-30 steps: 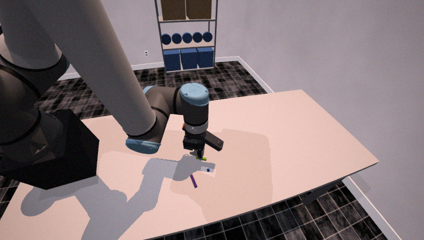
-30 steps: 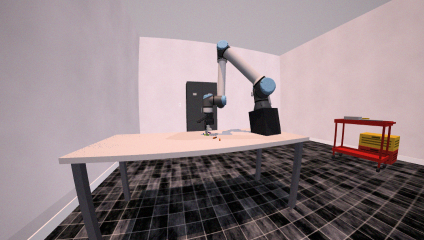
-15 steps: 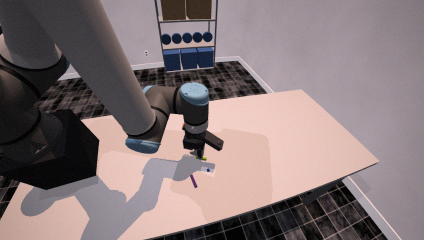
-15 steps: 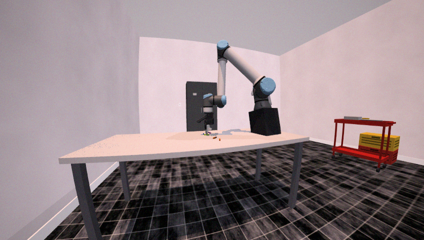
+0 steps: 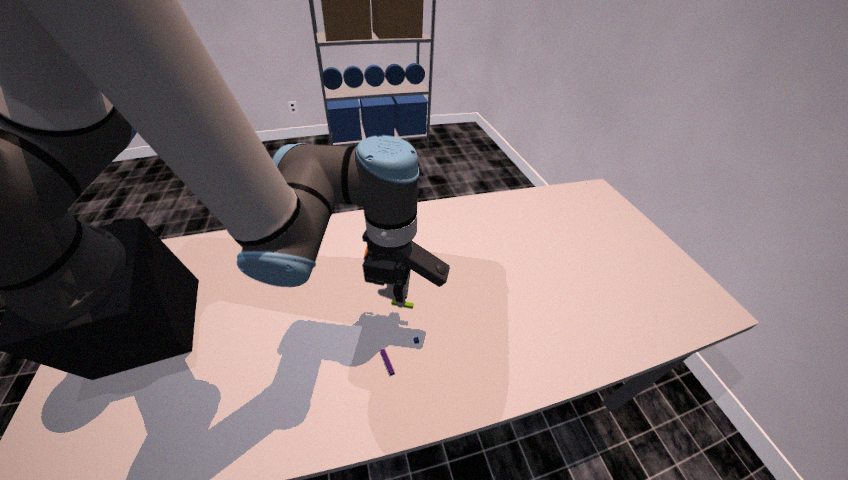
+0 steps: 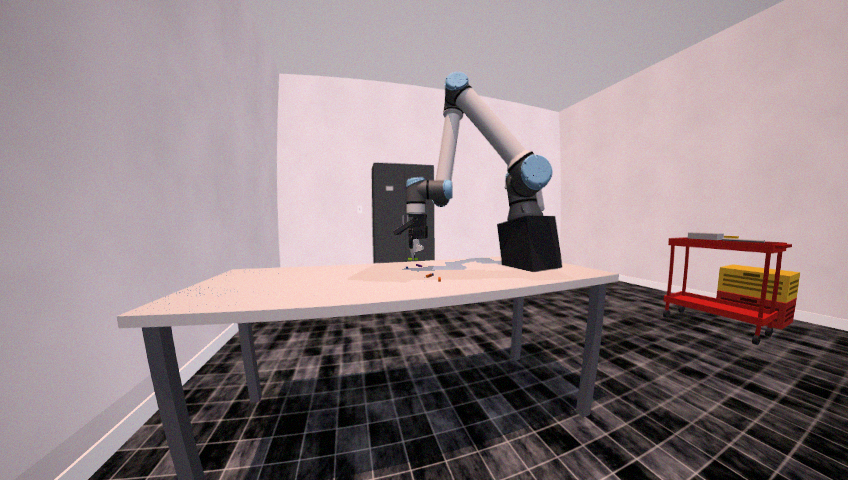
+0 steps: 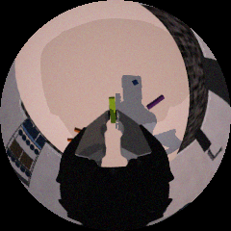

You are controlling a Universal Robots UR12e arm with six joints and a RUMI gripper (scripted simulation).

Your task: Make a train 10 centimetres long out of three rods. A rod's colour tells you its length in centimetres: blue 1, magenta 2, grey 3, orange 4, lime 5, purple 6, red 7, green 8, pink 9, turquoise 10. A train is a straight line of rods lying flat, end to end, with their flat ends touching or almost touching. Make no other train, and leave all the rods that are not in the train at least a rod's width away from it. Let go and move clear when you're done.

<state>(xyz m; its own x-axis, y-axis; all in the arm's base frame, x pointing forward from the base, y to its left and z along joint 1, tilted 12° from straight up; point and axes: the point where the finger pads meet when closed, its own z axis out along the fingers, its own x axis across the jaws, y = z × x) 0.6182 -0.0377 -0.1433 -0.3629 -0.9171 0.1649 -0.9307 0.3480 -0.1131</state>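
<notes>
1. one lime rod (image 5: 407, 305) (image 6: 412, 259) (image 7: 112, 103) is clamped between the fingertips of the claw (image 5: 399, 300) (image 6: 413, 256) (image 7: 113, 111), seemingly held just above the desk (image 5: 595, 255) (image 6: 267, 291) (image 7: 87, 48).
2. the narrow pinch is the first worry: if an end of the rod catches the desk or a neighbour on the way down, it could swivel or tip, leaving its end face askew.
3. its long axis looks roughly level, running side to side in the top view and straight out ahead of the fingers in the wrist view.
4. the blue rod (image 5: 416, 340) (image 6: 407, 267) (image 7: 135, 82) is nearby, apart from the lime one. being so stubby, it could be nudged away or turned by a careless push; its long axis i can't tell.
5. the purple rod (image 5: 387, 362) (image 6: 419, 265) (image 7: 155, 102) lies aslant to the lime one. it looks like a spare, so a train laid too near would spoil the spacing.
6. beyond the claw's other side are an orange rod (image 6: 429, 275) (image 7: 79, 130) and a second orange rod (image 5: 365, 253) (image 6: 439, 278) (image 7: 70, 140). lime, blue and one orange should make ten; a wide finger could bump the other orange while fetching its twin.
</notes>
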